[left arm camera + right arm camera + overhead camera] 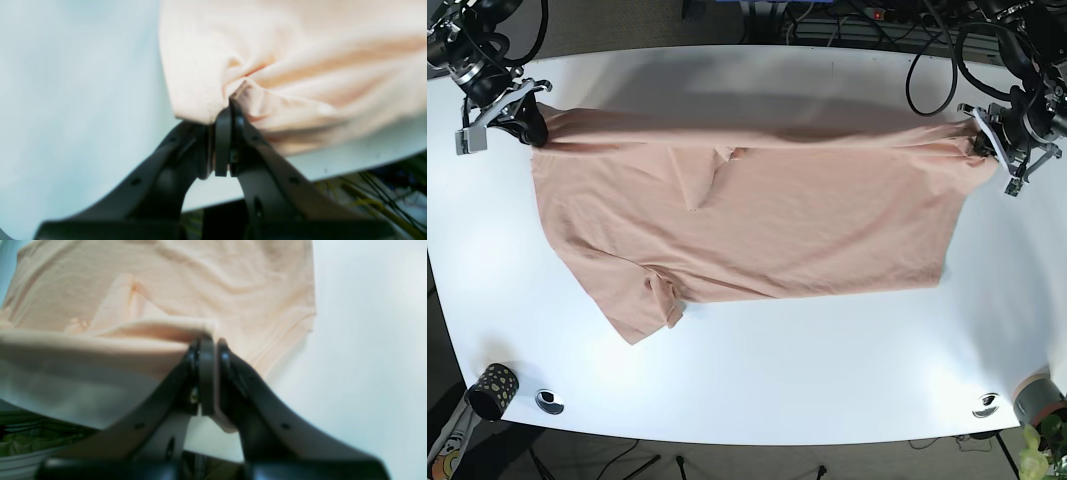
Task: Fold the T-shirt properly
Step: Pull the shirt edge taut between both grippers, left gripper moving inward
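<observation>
A peach T-shirt (757, 215) lies spread across the white table (807, 350), its far edge lifted and stretched between the two grippers. My left gripper (980, 130) is at the far right of the base view, shut on a bunched corner of the shirt (253, 80); the wrist view shows its jaws pinched together (230, 110). My right gripper (535, 125) is at the far left, shut on the shirt's other corner (160, 330), jaws closed (208, 341). One sleeve (649, 305) lies at the front left.
A small dark cup (489, 388) and a round metal fitting (550, 401) sit at the front left corner. Another fitting (985, 405) and a cup (1039, 398) are at the front right. Cables (927, 40) hang behind the table's far edge.
</observation>
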